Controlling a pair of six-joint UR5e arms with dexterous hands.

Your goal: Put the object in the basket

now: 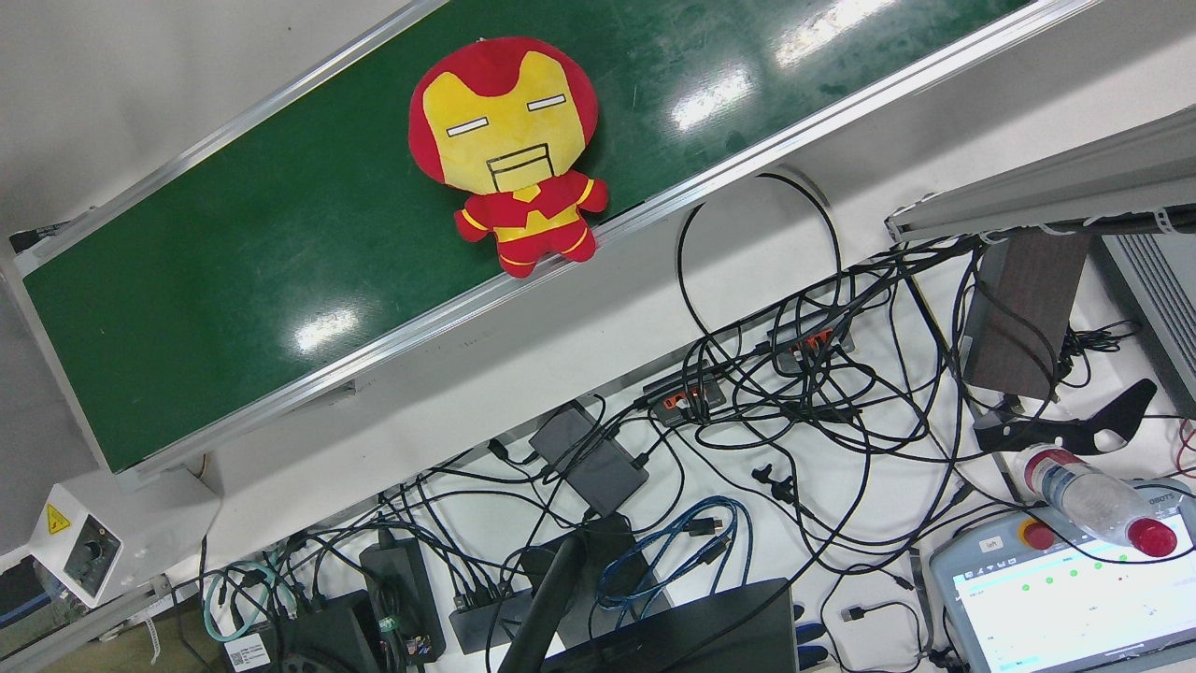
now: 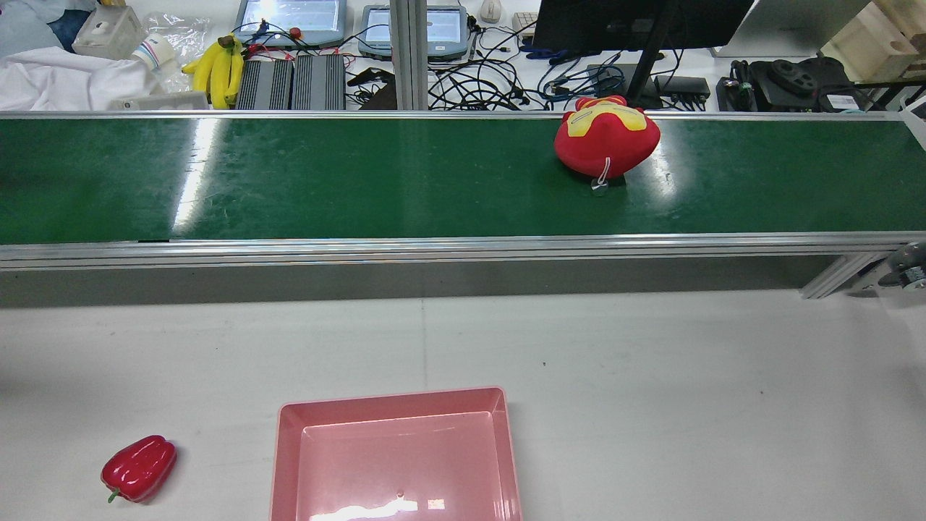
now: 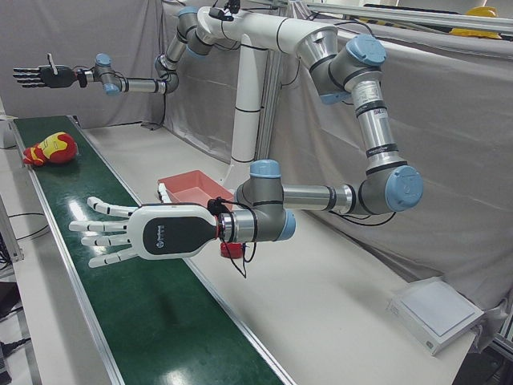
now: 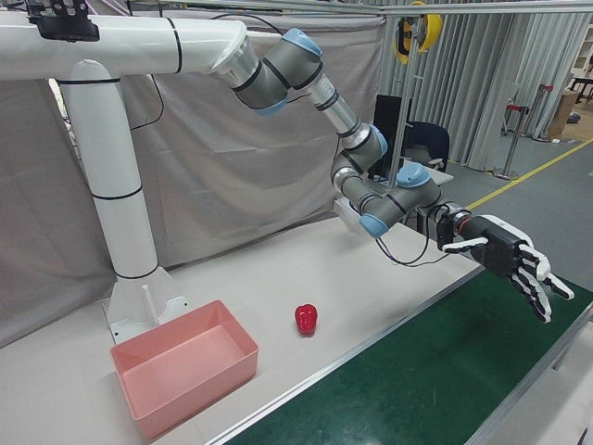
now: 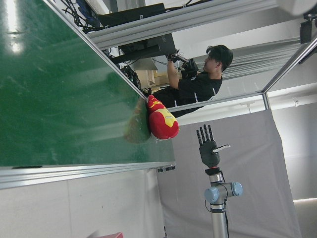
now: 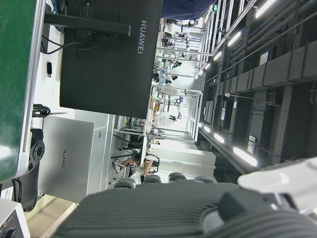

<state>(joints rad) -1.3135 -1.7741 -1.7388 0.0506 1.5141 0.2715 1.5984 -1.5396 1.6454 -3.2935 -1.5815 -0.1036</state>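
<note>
A red and yellow plush toy point(image 2: 606, 137) lies on the green conveyor belt point(image 2: 362, 174), against its far edge and toward the right; it also shows face-up from above point(image 1: 509, 150). The pink basket point(image 2: 286, 449) stands with nothing in it on the white table in front of the belt. A red bell pepper point(image 2: 139, 468) lies on the table to its left. My left hand point(image 3: 144, 233) hovers open over the belt, fingers spread, far from the plush toy point(image 3: 52, 148). My right hand point(image 3: 40, 76) hangs open high in the air beyond the toy. Neither hand holds anything.
Behind the belt are tangled cables point(image 1: 794, 393), a monitor point(image 2: 636, 22), tablets and bananas point(image 2: 217, 65). A person point(image 5: 198, 84) works at that bench. A flat white box point(image 3: 437, 313) lies on the table's corner.
</note>
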